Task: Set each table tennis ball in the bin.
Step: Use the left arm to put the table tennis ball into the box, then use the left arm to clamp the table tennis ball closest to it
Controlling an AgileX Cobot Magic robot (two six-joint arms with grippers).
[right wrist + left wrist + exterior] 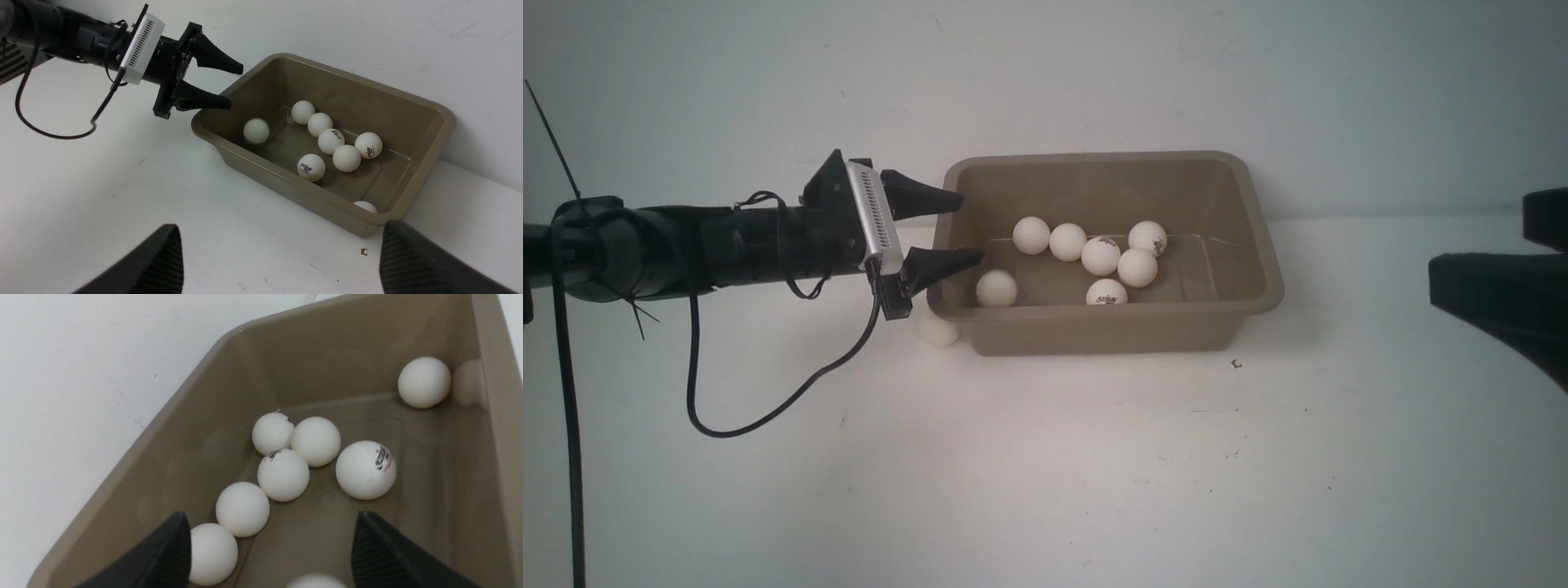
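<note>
While the left gripper [970,230] hovers over the left end of the taupe plastic bin [1094,157] with its fingers apart and nothing between them, a blurred table tennis ball [996,288] shows just below them inside the bin, apparently dropping. Six more balls [1100,256] cluster on the bin floor, and an eighth ball [425,381] rests in a corner at the right end. What looks like a stray ball [938,331] lies on the white table [1045,474], tucked against the bin's near left corner. The right gripper [282,226] hangs well apart to the right, fingers spread and empty. The dropping ball could bounce off the hard floor or its neighbours and hop the rim. The stray ball is the harder one: pressed to the bin, it leaves little room for a finger, and a glancing touch would likely send the smooth sphere rolling away or shove the bin.
</note>
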